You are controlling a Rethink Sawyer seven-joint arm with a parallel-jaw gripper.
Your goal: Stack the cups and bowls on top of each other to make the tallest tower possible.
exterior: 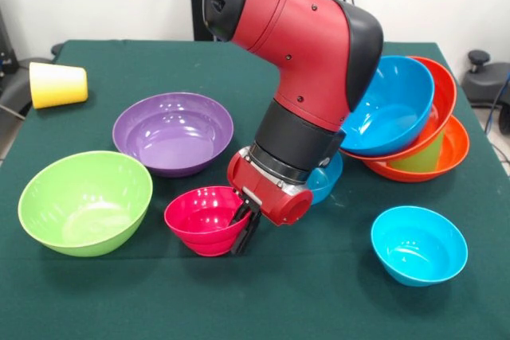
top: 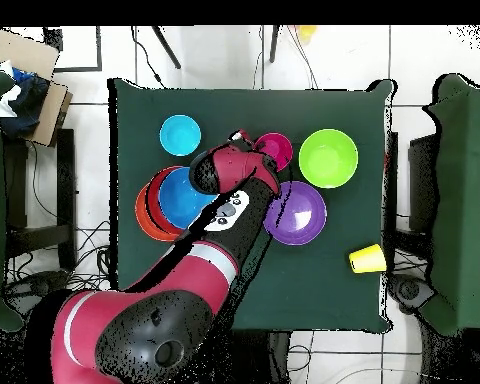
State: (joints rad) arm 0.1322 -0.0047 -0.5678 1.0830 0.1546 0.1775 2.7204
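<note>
front view: end effector (exterior: 244, 228) grips pink-red bowl (exterior: 204, 219) rim, mid-table.

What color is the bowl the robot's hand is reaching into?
Pink-red. The bowl under the hand shows best in the front view.

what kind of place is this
Probably a robotics lab: a red and black robot arm works over a green cloth-covered table, with loose cables on the white tiled floor and glossy plastic bowls laid out as test objects.
</note>
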